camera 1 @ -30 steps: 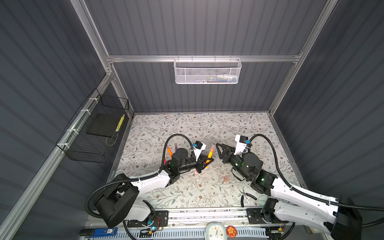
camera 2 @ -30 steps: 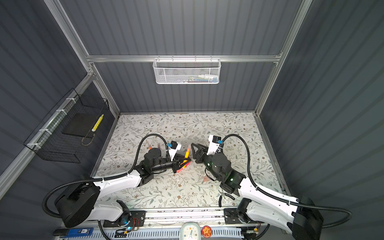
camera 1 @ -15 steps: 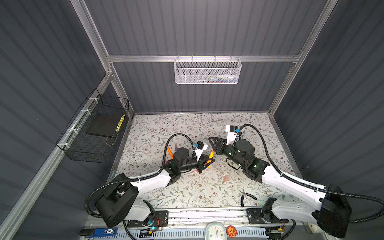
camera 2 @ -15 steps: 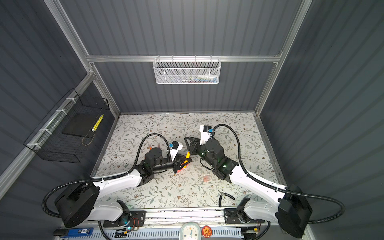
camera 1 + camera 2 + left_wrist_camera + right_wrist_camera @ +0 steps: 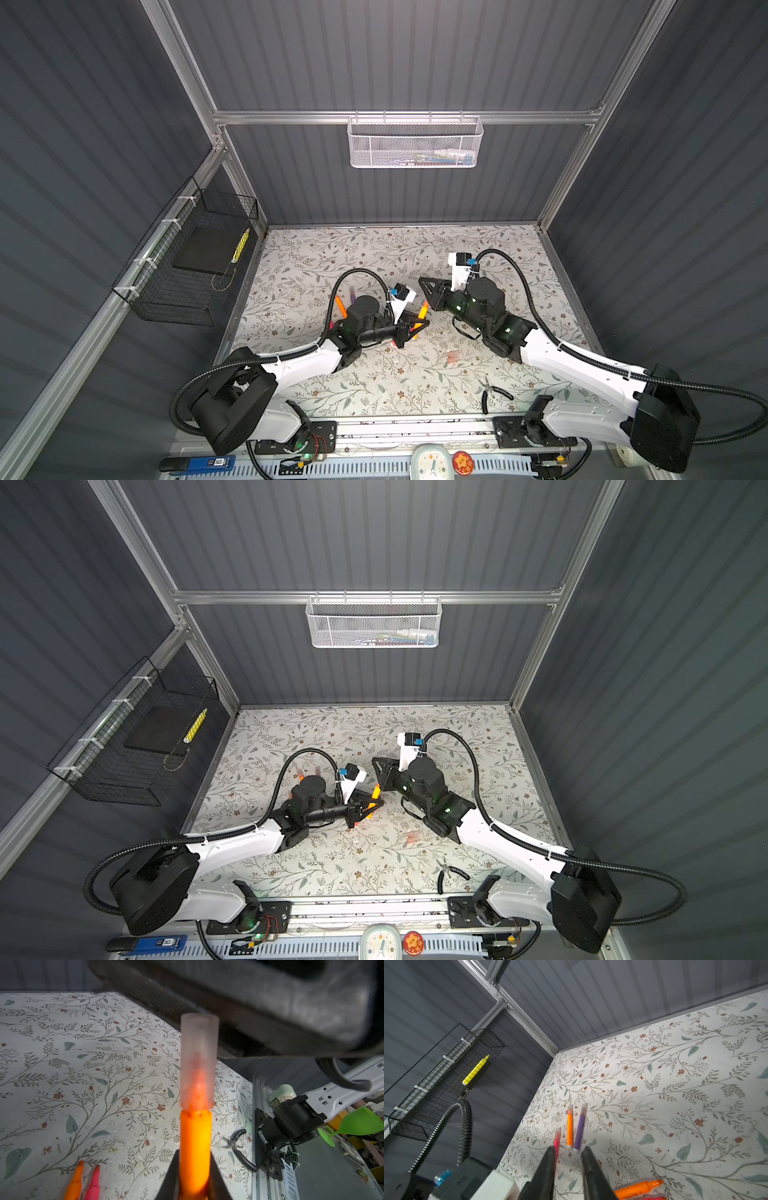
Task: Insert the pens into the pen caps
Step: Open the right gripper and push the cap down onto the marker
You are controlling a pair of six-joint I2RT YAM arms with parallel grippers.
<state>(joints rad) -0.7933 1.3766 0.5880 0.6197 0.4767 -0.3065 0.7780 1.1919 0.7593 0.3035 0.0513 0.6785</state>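
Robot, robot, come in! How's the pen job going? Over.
Left fingers shut on slim orange marker pen, translucent pale-pink plastic cap on its tip. Right fingers open, empty. Black-handled pliers lie apart, not blocking. Over.

No text legible, white print on handle of pliers [image 5: 235,1144] too blurred
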